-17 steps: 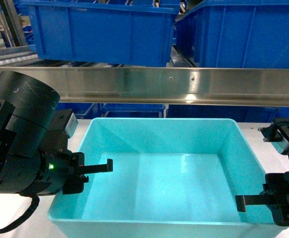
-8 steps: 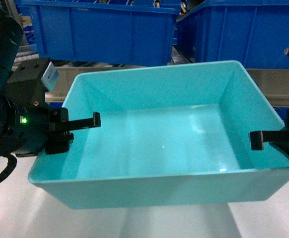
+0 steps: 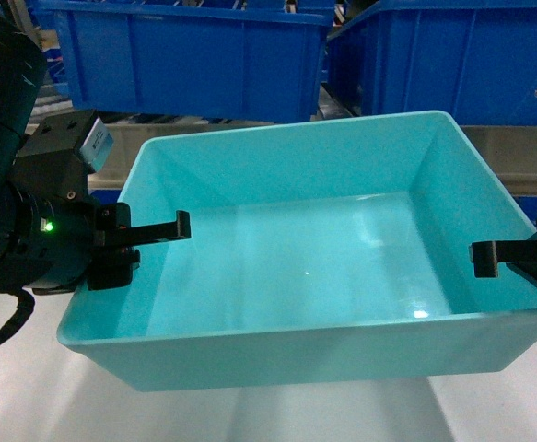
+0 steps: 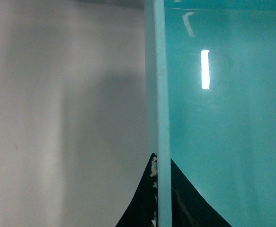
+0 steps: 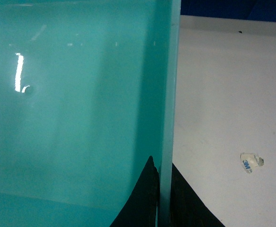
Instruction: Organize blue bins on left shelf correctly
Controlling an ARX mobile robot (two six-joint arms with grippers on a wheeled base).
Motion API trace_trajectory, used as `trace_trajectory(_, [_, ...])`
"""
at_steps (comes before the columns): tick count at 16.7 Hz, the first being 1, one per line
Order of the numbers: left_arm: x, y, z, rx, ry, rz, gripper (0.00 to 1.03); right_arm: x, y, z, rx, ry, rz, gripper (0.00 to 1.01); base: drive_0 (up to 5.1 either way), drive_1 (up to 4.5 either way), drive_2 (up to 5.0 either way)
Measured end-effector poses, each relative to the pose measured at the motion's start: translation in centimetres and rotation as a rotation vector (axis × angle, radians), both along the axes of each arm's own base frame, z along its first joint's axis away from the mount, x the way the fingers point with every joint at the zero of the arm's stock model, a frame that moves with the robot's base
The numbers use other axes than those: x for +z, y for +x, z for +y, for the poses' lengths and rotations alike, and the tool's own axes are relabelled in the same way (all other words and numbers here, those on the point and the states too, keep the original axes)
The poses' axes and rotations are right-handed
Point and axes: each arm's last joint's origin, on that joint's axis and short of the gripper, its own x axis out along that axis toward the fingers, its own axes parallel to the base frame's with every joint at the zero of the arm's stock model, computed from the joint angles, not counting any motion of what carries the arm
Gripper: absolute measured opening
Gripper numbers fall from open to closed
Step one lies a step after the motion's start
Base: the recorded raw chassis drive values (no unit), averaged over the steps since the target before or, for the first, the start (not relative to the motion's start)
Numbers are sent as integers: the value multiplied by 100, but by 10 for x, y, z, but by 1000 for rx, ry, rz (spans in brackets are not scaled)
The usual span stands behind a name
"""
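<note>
The turquoise bin point(image 3: 305, 267) hangs in the air between my two arms, tilted with its open top towards the camera and nothing inside. My left gripper point(image 3: 132, 241) is shut on its left wall; in the left wrist view the rim point(image 4: 159, 94) runs up between the two black fingers point(image 4: 142, 208). My right gripper point(image 3: 517, 253) is shut on the right wall, the rim point(image 5: 170, 94) clamped between its fingers point(image 5: 140, 203). The left shelf's steel rail point(image 3: 517, 157) shows behind the bin.
Two dark royal-blue bins point(image 3: 194, 55) point(image 3: 452, 60) stand on the shelf tier behind and above the turquoise bin. A white tabletop point(image 5: 227, 94) lies below, with a small scrap of clear tape point(image 5: 250, 162) on it at the right.
Both grippers have lifted the turquoise bin off the table, up in front of the shelf rail. In the last half second it barely moved.
</note>
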Motion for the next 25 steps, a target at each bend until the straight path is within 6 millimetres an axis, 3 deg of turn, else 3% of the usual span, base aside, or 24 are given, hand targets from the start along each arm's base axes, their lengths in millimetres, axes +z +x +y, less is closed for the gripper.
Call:
trace_trajectory(16, [0,0,0,2,0,1,2,0,0,0,1,1,-1,2,-465,96,382])
trace_trajectory(25, [0,0,0,1,0,0,2,0,0,0,2,1,-1,2,-499,228,247])
